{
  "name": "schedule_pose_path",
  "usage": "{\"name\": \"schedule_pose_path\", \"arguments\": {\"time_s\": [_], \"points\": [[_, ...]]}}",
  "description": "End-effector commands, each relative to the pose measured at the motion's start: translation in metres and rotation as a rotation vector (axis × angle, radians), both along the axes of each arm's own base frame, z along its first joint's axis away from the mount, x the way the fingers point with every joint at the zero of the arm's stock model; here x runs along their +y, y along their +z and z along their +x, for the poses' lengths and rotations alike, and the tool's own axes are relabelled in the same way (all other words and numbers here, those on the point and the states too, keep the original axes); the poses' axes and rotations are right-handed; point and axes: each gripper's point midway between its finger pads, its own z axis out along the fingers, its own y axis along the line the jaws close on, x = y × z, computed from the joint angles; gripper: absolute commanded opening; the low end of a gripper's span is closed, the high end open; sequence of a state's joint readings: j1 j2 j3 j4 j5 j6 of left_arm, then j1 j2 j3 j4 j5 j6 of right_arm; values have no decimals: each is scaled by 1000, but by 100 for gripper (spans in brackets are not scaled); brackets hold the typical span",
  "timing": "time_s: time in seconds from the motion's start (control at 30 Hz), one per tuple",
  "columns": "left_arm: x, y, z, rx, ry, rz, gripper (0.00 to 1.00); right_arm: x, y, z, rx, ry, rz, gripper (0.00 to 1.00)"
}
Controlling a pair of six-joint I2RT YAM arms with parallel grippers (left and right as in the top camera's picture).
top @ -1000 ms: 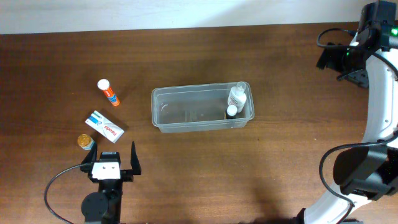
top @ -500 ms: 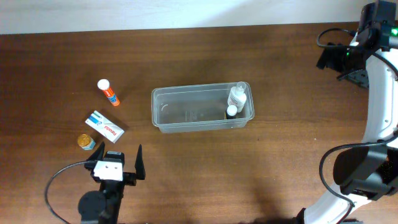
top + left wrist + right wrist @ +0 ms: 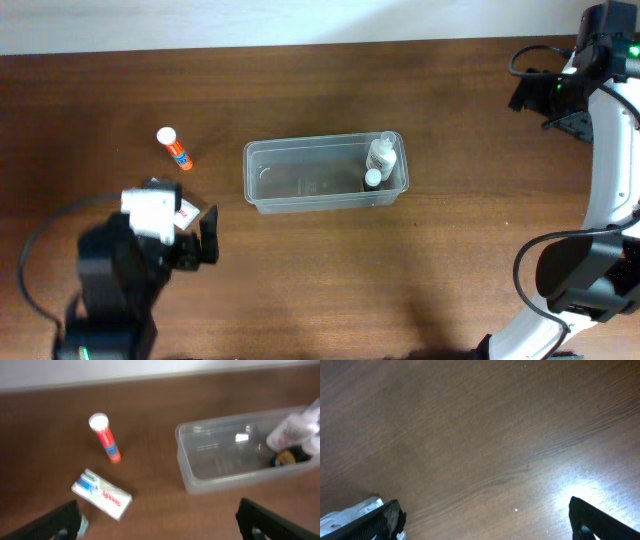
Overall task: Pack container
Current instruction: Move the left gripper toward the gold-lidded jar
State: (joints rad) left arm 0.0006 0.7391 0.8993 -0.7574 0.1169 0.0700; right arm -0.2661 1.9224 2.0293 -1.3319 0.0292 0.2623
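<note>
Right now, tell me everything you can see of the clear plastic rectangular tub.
The clear plastic rectangular tub is see-through, with rounded corners and a rim. It stands upright, lidless, on the brown wooden table. A white bottle and a smaller white-capped one sit at its right end; the rest is bare.

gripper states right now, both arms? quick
Left gripper: open, fingers wide apart, holding nothing.
Right gripper: open, fingers wide apart, holding nothing.
</note>
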Motion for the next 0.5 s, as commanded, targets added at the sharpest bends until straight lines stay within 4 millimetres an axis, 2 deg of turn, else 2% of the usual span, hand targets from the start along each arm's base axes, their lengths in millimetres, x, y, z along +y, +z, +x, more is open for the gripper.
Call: {"name": "schedule_pose_path", "arguments": {"time_s": [0.0,0.13,0.23,0.33,0.47], "points": [[-4,6,21,110,-55,27,100,-3,18,-2,-45,-15,-19,98],[-3,-5,41,243,-56,29,100,-3,18,-2,-45,-15,-19,98],[-2,-25,56,312,-55,29,100,-3,18,-2,-45,-15,-19,98],[-1,-44,71,357,-50,33,100,-3,18,-2,-45,-15,-19,98],[7,-55,94,367,-13,9,100,-3,18,-2,-45,-15,-19,98]]}}
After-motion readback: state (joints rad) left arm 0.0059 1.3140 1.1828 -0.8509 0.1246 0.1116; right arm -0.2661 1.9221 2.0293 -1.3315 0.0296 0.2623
